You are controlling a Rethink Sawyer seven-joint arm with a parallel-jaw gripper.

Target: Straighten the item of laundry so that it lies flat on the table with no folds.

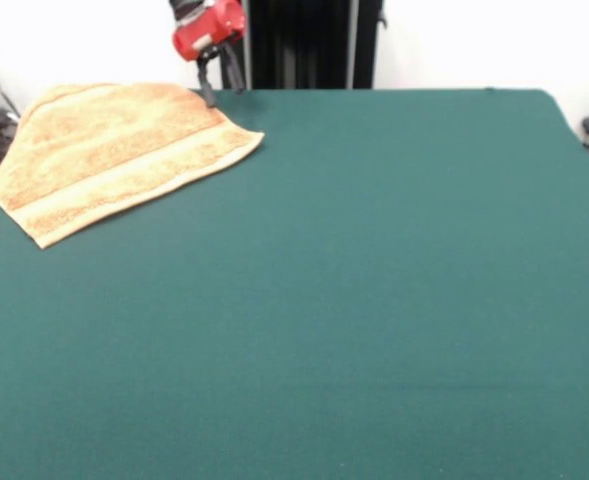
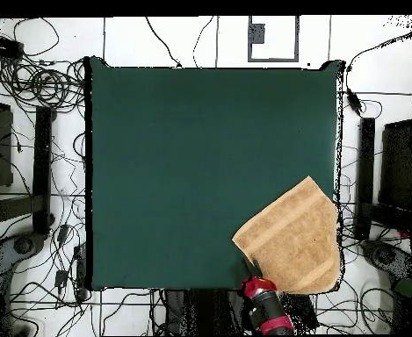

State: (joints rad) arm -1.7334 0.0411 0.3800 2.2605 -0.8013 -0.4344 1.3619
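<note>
Currently: one towel (image 1: 119, 150) | one table (image 1: 354, 300) | one gripper (image 1: 220, 82)

A small orange-tan terry towel (image 1: 114, 155) (image 2: 292, 235) with a paler woven band stripe near its front edge lies at a corner of the large dark green felt-covered table (image 1: 354, 300) (image 2: 191, 167). It sits askew, apparently reaching slightly past the table's edge, one corner seemingly folded under.
</note>
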